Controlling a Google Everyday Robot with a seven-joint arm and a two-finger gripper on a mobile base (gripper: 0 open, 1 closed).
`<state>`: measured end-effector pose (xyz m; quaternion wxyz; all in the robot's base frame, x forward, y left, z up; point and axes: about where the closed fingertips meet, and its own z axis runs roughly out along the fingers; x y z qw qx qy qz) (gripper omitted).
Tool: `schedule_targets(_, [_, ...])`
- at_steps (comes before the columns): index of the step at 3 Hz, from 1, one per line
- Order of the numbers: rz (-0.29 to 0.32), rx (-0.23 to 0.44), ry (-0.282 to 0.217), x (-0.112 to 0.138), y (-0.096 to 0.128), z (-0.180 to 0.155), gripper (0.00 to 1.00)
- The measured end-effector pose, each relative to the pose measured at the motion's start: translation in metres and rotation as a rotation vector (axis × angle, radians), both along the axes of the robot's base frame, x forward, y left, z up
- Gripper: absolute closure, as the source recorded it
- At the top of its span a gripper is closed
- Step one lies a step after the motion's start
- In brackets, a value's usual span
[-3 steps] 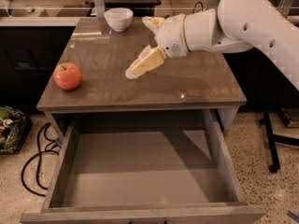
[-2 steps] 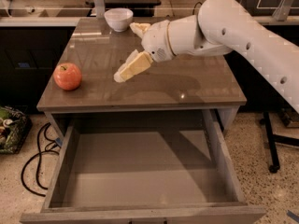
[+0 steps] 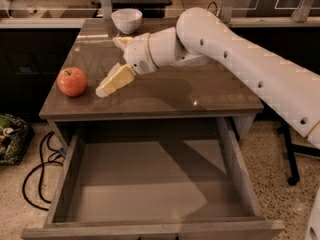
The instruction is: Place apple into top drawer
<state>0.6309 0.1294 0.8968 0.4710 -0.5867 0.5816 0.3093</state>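
Fingers [image 3: 116,79] spread apart near apple [image 3: 72,81] on bench [image 3: 200,94]
Fruit rests just beyond the lower fingertip, top drawer [image 3: 145,189] open beneath; firm, smooth-skinned, probably slippery, it wants gripping across its middle.

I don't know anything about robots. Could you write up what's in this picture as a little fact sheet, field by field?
Fruit: apple on the table, near its left edge, untouched
Arm's end: gripper over the table, just right of the apple, apart from it
Jaws: spread open, holding nothing
Storage: drawer pulled out below the tabletop, nothing in it
Also there: white bowl at the table's back edge
Job status: apple not yet in the drawer
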Motion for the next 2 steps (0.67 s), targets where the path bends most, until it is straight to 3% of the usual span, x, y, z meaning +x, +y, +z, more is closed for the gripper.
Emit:
schedule_targets(1, [0.039, 0.007, 0.049, -0.009, 0.039, -0.019, 0.00])
schedule_targets(2, [0.054, 0.027, 0.078, -0.014, 0.059, -0.030, 0.00])
